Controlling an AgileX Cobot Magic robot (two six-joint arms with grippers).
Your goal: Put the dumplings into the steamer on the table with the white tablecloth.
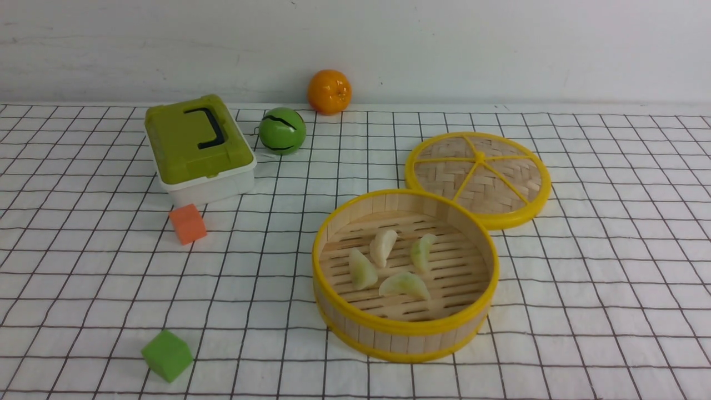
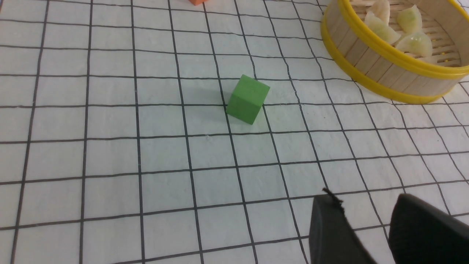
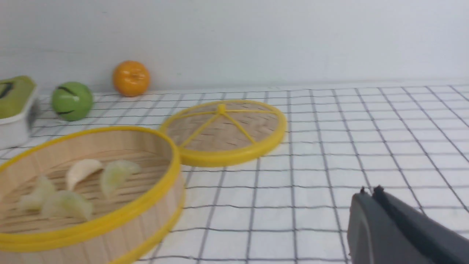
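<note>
The steamer (image 1: 405, 328) stands right of centre on the white tablecloth (image 1: 583, 289) that covers the table. Several pale dumplings (image 1: 383, 247) lie on its slatted floor. Neither arm shows in the front view. In the left wrist view my left gripper (image 2: 366, 205) hangs open over bare cloth with nothing between its fingers, the steamer (image 2: 370, 58) and dumplings (image 2: 416, 42) some way off. In the right wrist view my right gripper (image 3: 368, 190) is shut and empty, apart from the steamer (image 3: 146, 223) and its dumplings (image 3: 115, 174).
The flat woven lid (image 1: 477, 178) lies just behind the steamer. A green-lidded box (image 1: 197, 147), a green ball (image 1: 282, 130) and an orange (image 1: 329, 91) stand at the back left. An orange cube (image 1: 188, 223) and a green cube (image 1: 166, 355) lie on the left.
</note>
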